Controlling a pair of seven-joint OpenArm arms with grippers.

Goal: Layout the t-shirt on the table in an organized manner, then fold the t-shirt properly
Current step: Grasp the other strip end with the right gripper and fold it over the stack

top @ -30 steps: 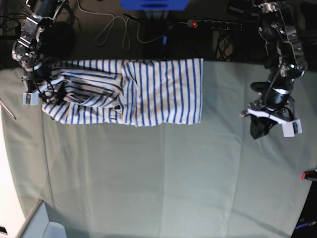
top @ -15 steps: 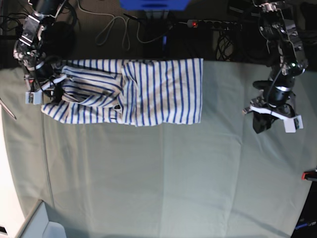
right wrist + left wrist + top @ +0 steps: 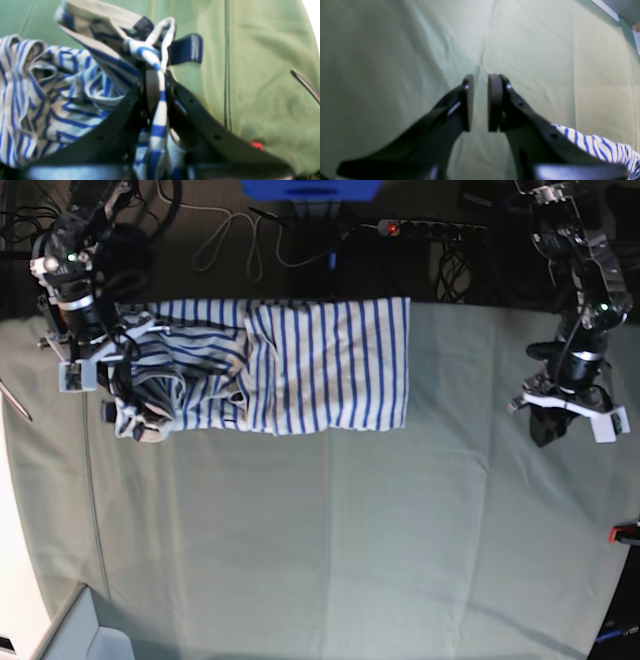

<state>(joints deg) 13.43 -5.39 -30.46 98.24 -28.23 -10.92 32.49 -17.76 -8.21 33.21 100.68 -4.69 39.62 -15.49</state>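
A: What has changed since a second ago?

B: Our right gripper [image 3: 156,100] has lifted the end of the t-shirt [image 3: 290,365]. That end lay flat before; now it hangs bunched below our jaws, which are clamped on a striped fold, the dark blue tag [image 3: 187,48] just past the fingertips.

A: So we are unfolding?

B: We judge not: this lift is part of the folding.

A: And the left gripper [image 3: 480,102]?

B: It has drifted further from the shirt and hovers over bare table [image 3: 330,540], pads slightly apart and holding nothing, the shirt well off to its side.

A: How does the shirt lie?

B: Its long axis runs along the far edge, from our right gripper towards the left one.
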